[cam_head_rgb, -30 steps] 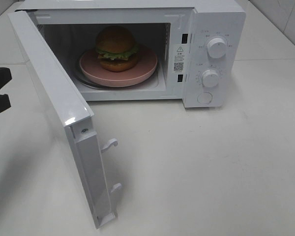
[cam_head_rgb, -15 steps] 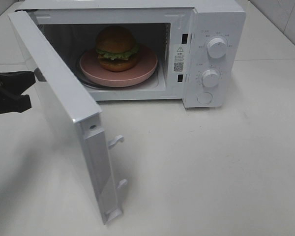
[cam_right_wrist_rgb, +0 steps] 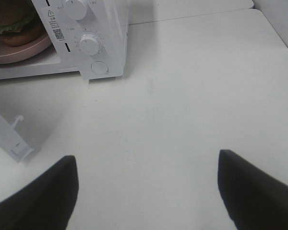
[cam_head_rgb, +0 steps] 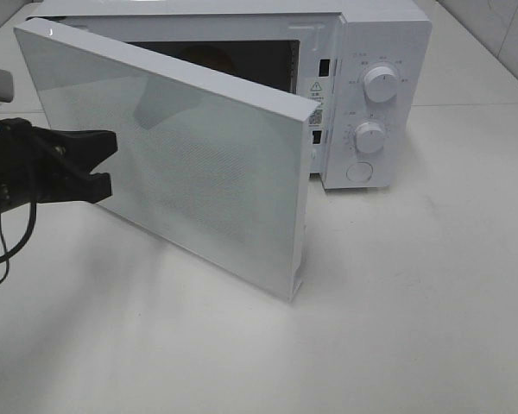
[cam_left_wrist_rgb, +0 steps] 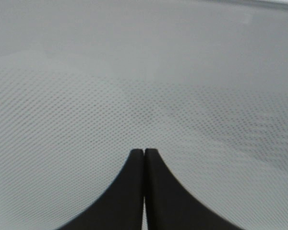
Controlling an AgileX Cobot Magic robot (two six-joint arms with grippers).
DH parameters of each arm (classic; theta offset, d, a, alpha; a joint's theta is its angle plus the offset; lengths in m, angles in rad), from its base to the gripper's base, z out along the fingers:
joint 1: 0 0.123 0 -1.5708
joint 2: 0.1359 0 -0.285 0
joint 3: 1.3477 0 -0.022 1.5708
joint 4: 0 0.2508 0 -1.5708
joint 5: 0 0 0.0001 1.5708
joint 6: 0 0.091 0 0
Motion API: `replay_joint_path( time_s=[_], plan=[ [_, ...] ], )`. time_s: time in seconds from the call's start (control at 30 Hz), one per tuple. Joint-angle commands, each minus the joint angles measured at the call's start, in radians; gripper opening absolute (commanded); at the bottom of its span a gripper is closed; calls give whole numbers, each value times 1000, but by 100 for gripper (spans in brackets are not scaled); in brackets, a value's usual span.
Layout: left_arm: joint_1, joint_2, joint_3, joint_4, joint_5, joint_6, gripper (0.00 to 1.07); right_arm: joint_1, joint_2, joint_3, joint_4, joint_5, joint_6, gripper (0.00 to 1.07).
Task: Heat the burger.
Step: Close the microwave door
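The burger (cam_right_wrist_rgb: 8, 20) sits on a round pink plate (cam_right_wrist_rgb: 24, 49) inside the white microwave (cam_head_rgb: 384, 34); the right wrist view shows it. From the high camera the half-shut door (cam_head_rgb: 198, 172) hides nearly all of it. My left gripper (cam_head_rgb: 106, 162) is shut, and its tips press on the door's outer face. In the left wrist view the left gripper (cam_left_wrist_rgb: 144, 152) touches the dotted window of the door (cam_left_wrist_rgb: 144, 72) with its jaws together. My right gripper (cam_right_wrist_rgb: 148, 158) hangs open over the bare table to the right of the oven, holding nothing.
Two dials (cam_head_rgb: 381, 83) (cam_head_rgb: 369, 136) and a round button (cam_head_rgb: 360, 172) are on the microwave's right panel. The door's latch edge (cam_right_wrist_rgb: 17, 146) hangs out over the white table (cam_head_rgb: 414, 285). A tiled wall (cam_head_rgb: 509, 34) stands at the back right.
The door has swung from wide open to about half shut. My left gripper moved right with it, pushing on its outer face. The burger went mostly out of the high view.
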Motion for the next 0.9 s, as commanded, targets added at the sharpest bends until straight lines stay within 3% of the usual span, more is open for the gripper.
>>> replay_joint_path(
  time_s=[0.03,0.47,0.9],
  plan=[
    [-31,12,-37,-23,28,4,0,-9,-29,2,-2,-4,-2,76],
    [-159,108,-223,-50,154,8,0,-9,-29,2,-2,-4,-2,76],
    [-201,202,-380,-65,199,0,0,-9,-29,2,-2,-4,-2,76]
  ],
)
